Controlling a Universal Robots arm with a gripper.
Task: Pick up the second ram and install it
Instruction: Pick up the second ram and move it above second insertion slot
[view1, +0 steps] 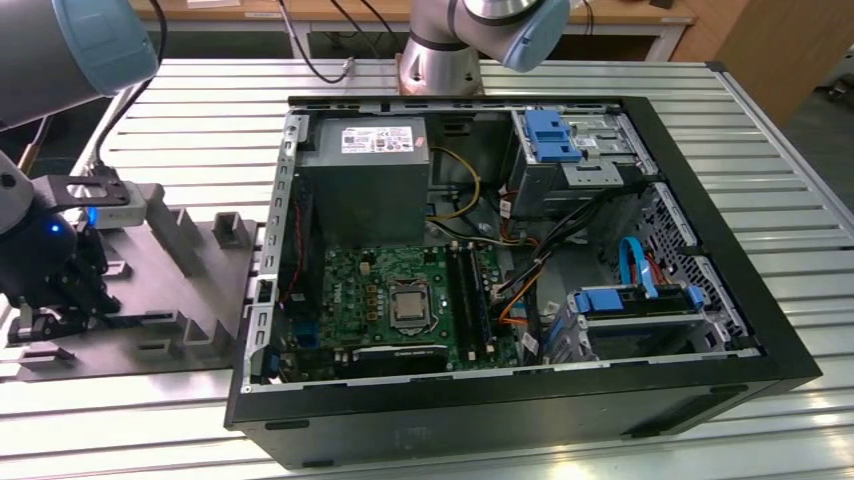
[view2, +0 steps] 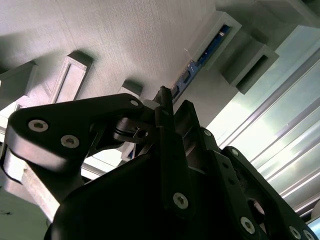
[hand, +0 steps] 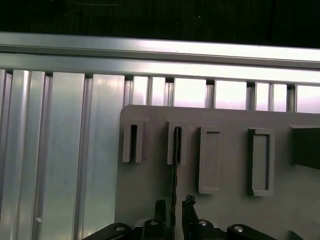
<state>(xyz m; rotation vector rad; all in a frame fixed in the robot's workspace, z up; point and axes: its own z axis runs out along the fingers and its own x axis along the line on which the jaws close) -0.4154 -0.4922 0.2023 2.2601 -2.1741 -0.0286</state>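
Robotics lab bench: slotted aluminium table (view1: 200, 120), opened computer tower (view1: 467, 425), grey parts fixture (view1: 187, 300), robot arm base (view1: 441, 60).

The second ram (hand: 175, 172) is a long, thin, flat stick standing on its edge, a dark line in the first wrist view. In the second wrist view its board (view2: 197, 62) shows dark blue-green. One end sits in a slotted block of the grey holder (hand: 145, 200), and the other runs between the end effector's (hand: 174, 204) fingers.
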